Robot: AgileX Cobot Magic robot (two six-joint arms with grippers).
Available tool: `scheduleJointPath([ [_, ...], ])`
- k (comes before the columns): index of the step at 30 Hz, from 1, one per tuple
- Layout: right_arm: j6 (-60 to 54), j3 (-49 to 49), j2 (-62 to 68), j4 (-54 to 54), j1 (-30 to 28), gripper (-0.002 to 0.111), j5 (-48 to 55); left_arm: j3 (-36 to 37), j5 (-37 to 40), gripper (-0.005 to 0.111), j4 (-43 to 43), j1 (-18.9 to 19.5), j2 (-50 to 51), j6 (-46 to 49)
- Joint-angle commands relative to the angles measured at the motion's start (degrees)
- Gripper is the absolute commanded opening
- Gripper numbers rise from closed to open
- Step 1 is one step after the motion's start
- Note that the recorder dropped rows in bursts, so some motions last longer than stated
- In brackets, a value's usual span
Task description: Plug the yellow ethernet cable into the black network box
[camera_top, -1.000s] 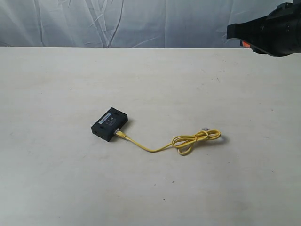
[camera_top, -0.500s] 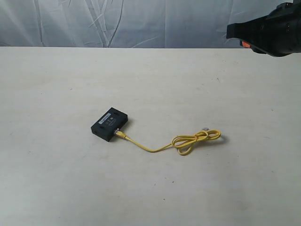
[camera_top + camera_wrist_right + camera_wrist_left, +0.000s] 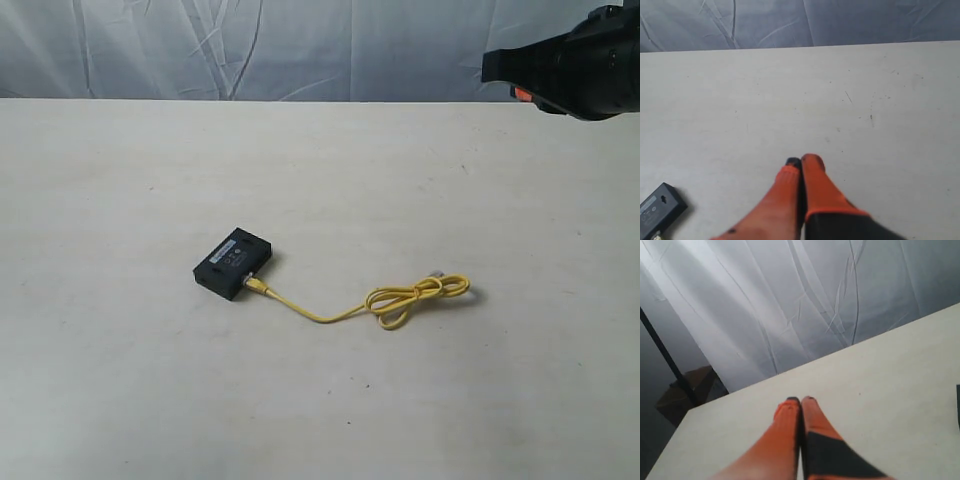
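Yellow ethernet cable (image 3: 330, 313) is touching the black network box (image 3: 233, 263), plugged I am judging, so left gripper (image 3: 801, 400) and right gripper (image 3: 801, 161) are hanging pinched together, empty, well away from it.

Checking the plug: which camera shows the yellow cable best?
Exterior view: the whole yellow ethernet cable shows, one end at the black network box, the rest looped. Neither wrist view shows it clearly; the right catches the box's corner.

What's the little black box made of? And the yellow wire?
The black box looks like hard plastic with a dull finish: flat faces, crisp edges, hardly any shine. The yellow wire seems coated in smooth, bendy plastic or rubber, since it curls into loose loops. Its inside is hidden.
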Motion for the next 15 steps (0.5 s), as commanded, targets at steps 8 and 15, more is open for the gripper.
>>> scheduleJointPath([
  [8,-0.1,0.2,-0.4,0.0,0.0,0.0,-0.7,4.6,1.5,0.0,0.6,-0.5,-0.5,-0.4],
  [15,-0.1,0.2,-0.4,0.0,0.0,0.0,-0.7,4.6,0.3,0.0,10.5,-0.5,-0.5,-16.8],
])
